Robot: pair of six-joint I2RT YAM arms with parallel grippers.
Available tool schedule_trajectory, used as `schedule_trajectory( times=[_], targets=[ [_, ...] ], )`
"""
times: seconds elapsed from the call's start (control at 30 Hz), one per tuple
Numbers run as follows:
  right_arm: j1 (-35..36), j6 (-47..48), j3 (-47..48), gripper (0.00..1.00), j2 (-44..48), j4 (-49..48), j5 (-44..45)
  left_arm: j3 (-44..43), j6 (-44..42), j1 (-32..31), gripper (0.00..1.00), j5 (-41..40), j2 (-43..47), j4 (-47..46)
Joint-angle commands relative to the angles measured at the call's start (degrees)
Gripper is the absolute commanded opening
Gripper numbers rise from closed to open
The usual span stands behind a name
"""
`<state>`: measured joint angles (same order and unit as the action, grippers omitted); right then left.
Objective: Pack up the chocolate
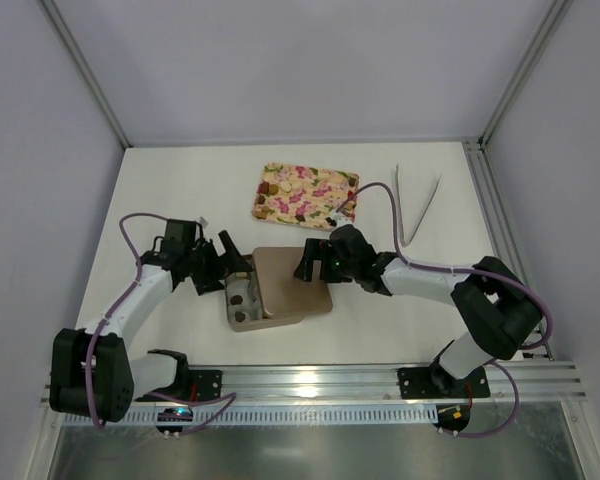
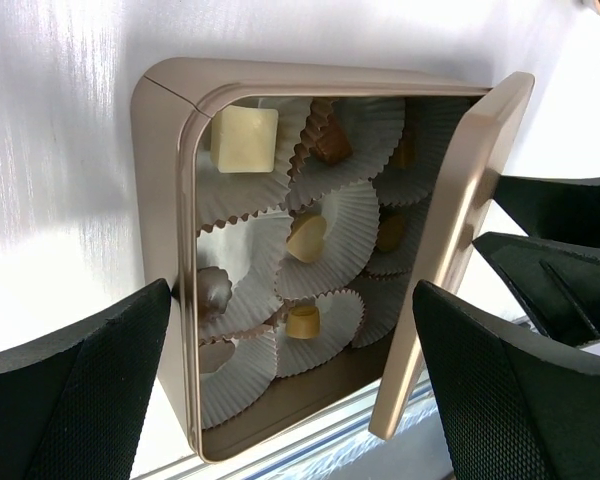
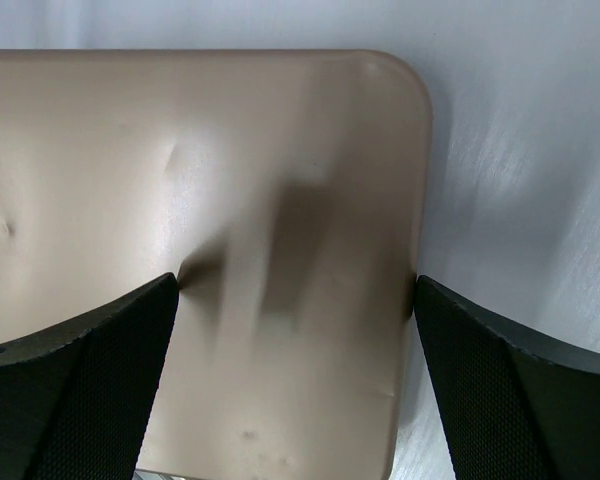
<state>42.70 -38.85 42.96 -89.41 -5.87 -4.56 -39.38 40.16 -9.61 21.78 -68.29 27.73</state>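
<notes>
White table [image 1: 180,200] fills the floor of a booth with grey walls [image 1: 280,60]. Seen from above, the chocolate [image 1: 239,299] sits near the table's middle, inside a tan box [image 1: 242,322]. Two dark pieces show there, in an uncovered strip along the box's 9 o'clock side.

The left wrist view shows more chocolate [image 2: 306,237]: a cream square, tan pieces, one of them heart-shaped, and dark ones. Each piece lies in one of the white crinkled cups [image 2: 350,215] that line the box [image 2: 165,130].

A tan lid [image 1: 292,280] lies over the rest of the box, shifted toward 3 o'clock. In the left wrist view the lid [image 2: 450,250] is raised off the box enough to show the cups beneath.

The left gripper [image 1: 232,262] is at the box's 9 o'clock edge beside the uncovered strip. Its jaws are spread wide with nothing between them [image 2: 292,300].

The right gripper [image 1: 308,262] is over the lid's 12 o'clock part. Its jaws are also spread wide over the lid [image 3: 230,200] and clamp nothing [image 3: 295,290].

A floral tray [image 1: 305,195] lies at 12 o'clock from the box, well apart from it. White tongs [image 1: 417,205] lie at 2 o'clock near the table's edge.
</notes>
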Motion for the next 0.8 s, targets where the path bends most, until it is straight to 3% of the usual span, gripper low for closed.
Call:
schedule_trajectory(
  times=[0.0, 0.77],
  targets=[
    [2.0, 2.5, 1.9, 0.98, -1.8, 5.4, 3.3, -0.1, 2.0, -0.3, 1.00, 4.8, 1.8, -5.1],
    [5.6, 0.6, 7.7, 0.99, -2.4, 15.1, 11.1, 0.1, 2.4, -0.4, 1.00, 5.9, -0.2, -5.8]
  ],
)
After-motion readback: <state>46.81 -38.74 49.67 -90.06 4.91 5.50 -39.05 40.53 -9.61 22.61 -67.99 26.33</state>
